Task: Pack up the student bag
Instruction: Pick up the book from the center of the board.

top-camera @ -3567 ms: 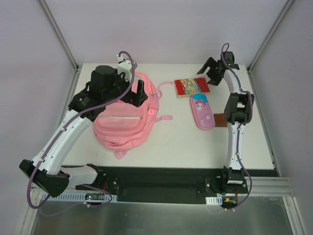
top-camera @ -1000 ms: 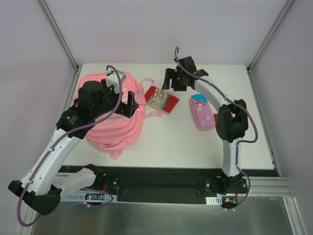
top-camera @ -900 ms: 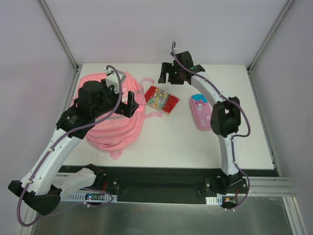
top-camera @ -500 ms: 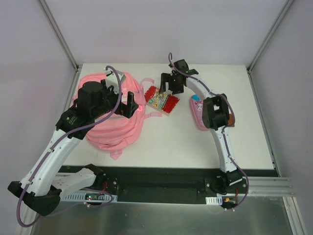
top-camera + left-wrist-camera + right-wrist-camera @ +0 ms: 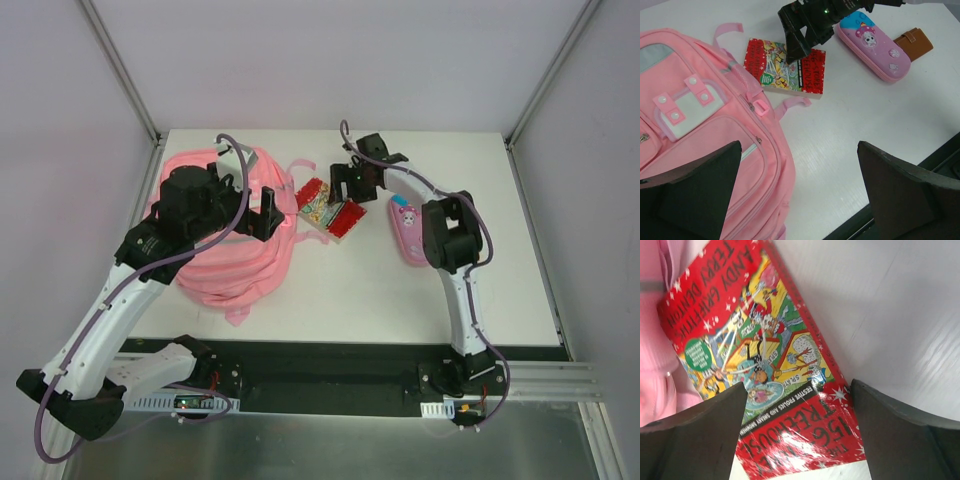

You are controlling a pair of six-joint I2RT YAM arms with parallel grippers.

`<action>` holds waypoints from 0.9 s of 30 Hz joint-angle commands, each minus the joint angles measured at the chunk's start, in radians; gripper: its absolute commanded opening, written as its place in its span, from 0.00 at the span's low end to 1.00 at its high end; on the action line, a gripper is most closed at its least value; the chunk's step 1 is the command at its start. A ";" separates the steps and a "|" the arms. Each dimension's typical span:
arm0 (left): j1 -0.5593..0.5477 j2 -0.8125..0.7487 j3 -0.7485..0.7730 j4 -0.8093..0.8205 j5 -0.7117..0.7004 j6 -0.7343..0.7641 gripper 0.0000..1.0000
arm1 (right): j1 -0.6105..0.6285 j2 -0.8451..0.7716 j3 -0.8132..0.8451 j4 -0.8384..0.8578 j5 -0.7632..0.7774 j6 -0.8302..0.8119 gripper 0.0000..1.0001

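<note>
The student bag (image 5: 232, 262) lies front up on the left side of the table (image 5: 865, 125), and from overhead the left arm (image 5: 110, 300) hides a good part of it. In the left wrist view the bag runs off the left and bottom edges. Above its right flank hangs the left gripper (image 5: 797, 150), jaws spread wide and holding nothing.

Just beside the bag lies a red paperback book (image 5: 775, 75), one corner against the bag's edge. The right arm (image 5: 455, 240) reaches across from the right, and the right gripper (image 5: 797, 385) points down over the book. Its jaws are parted with the cover between them, not clamped on it. Whether a fingertip touches the book is hard to say.

A pink pencil case (image 5: 872, 45) sits right of the book. The left wrist view also shows a brown wallet (image 5: 912, 44), which the right arm hides from overhead.
</note>
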 commanded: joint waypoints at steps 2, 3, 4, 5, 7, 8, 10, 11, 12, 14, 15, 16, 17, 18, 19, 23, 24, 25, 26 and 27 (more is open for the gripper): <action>0.002 0.006 -0.014 0.035 0.025 -0.026 0.99 | 0.063 -0.136 -0.248 -0.024 0.128 -0.024 0.81; 0.002 0.009 -0.015 0.033 0.028 -0.028 0.99 | 0.071 -0.159 -0.285 -0.016 0.151 -0.022 0.79; 0.002 0.011 -0.015 0.033 0.032 -0.029 0.99 | 0.077 -0.197 -0.328 -0.004 0.167 -0.013 0.69; 0.004 0.012 -0.015 0.033 0.036 -0.031 0.99 | 0.089 -0.215 -0.361 0.007 0.190 -0.009 0.63; 0.002 0.023 -0.014 0.033 0.044 -0.032 0.99 | 0.109 -0.253 -0.448 0.008 0.231 0.001 0.58; 0.002 0.025 -0.014 0.033 0.048 -0.034 0.99 | 0.126 -0.262 -0.474 0.005 0.272 0.004 0.52; 0.002 0.032 -0.012 0.035 0.062 -0.035 0.99 | 0.141 -0.285 -0.554 0.001 0.302 0.019 0.45; 0.002 0.032 -0.012 0.033 0.064 -0.037 0.99 | 0.155 -0.294 -0.585 0.004 0.315 0.033 0.45; 0.002 0.035 -0.014 0.033 0.065 -0.037 0.99 | 0.164 -0.317 -0.638 0.010 0.349 0.036 0.45; 0.002 0.032 -0.017 0.033 0.067 -0.038 0.99 | 0.201 -0.350 -0.695 0.015 0.416 0.045 0.44; 0.002 0.032 -0.018 0.035 0.067 -0.040 0.99 | 0.209 -0.379 -0.720 0.016 0.423 0.045 0.44; 0.002 0.031 -0.023 0.035 0.067 -0.040 0.99 | 0.213 -0.392 -0.769 0.021 0.425 0.082 0.44; 0.002 0.032 -0.025 0.035 0.067 -0.042 0.99 | 0.219 -0.406 -0.790 0.030 0.402 0.096 0.45; 0.002 0.032 -0.028 0.036 0.065 -0.042 0.99 | 0.224 -0.432 -0.816 0.044 0.389 0.111 0.45; 0.002 0.034 -0.034 0.039 0.068 -0.043 0.99 | 0.229 -0.443 -0.848 0.059 0.386 0.119 0.45; 0.002 0.080 -0.046 0.061 0.096 -0.063 0.99 | 0.250 -0.482 -0.879 0.021 0.408 0.149 0.45; 0.002 0.090 -0.046 0.065 0.105 -0.089 0.99 | 0.255 -0.515 -0.898 0.022 0.415 0.165 0.45; 0.002 0.106 -0.055 0.093 0.123 -0.103 0.99 | 0.255 -0.534 -0.921 0.028 0.420 0.179 0.45; 0.002 0.132 -0.064 0.110 0.152 -0.120 0.99 | 0.255 -0.552 -0.953 0.028 0.420 0.189 0.45; 0.002 0.147 -0.074 0.130 0.168 -0.158 0.99 | 0.255 -0.589 -0.971 0.030 0.418 0.200 0.43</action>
